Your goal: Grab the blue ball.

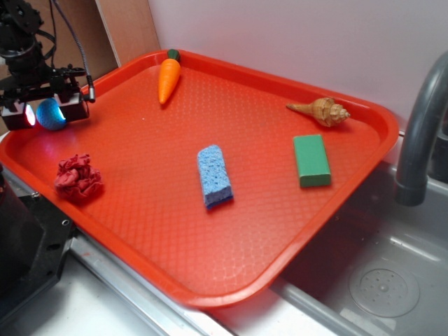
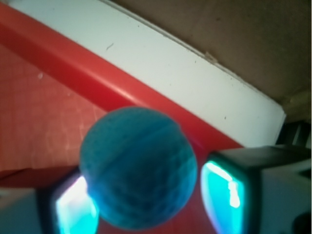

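Gripper (image 1: 50,112) straddles blue ball (image 1: 50,114) at tray (image 1: 231,294) left edge near far-left corner; grip contact unclear. Red cloth wad (image 1: 78,178) nearby; blue sponge at tray center.

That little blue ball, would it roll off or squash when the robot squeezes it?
The ball is round, so a nudge would probably send it rolling across the tray. Its dimpled surface suggests it is soft, light and grippy, likely yielding slightly between the end effector pads rather than slipping.
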### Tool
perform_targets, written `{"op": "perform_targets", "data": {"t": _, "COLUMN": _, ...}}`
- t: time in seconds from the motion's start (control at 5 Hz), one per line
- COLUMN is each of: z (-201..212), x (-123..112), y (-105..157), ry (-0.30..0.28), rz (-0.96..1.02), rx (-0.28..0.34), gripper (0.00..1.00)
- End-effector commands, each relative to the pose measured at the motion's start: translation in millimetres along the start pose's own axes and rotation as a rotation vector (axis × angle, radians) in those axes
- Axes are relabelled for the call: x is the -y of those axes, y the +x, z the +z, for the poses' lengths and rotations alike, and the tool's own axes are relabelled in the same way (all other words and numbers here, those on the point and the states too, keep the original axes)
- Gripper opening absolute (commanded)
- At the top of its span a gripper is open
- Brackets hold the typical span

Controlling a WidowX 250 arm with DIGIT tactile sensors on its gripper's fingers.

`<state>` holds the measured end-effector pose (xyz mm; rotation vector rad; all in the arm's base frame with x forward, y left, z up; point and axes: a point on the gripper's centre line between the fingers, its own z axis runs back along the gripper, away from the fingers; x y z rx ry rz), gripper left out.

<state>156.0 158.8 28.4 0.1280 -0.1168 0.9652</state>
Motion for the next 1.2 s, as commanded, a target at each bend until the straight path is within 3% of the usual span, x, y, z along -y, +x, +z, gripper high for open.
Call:
{"op": "perform_targets", "data": {"t": 0.0, "z": 100.5, "x": 17.2, "y": 3.8, "ry": -0.179, "rz": -0.317, "rx": 0.005, "gripper": 0.00}}
{"op": "perform_targets", "data": {"t": 0.4, "z": 158.6, "x": 36.8, "y": -23.7, "ry": -0.355, "rz": -0.688, "rx": -0.071, "gripper": 0.00}}
{"op": "perform_targets", "data": {"t": 0.8, "z": 186.0, "x": 26.1, "y": -20.5, "ry": -0.368, "rz": -0.719, "rx": -0.021, "gripper": 0.00}}
{"op": "perform_targets", "data": {"t": 1.0, "z": 189.6, "x": 19.9, "y": -20.4, "ry": -0.391, "rz": -0.674, "rx": -0.040, "gripper": 0.00}}
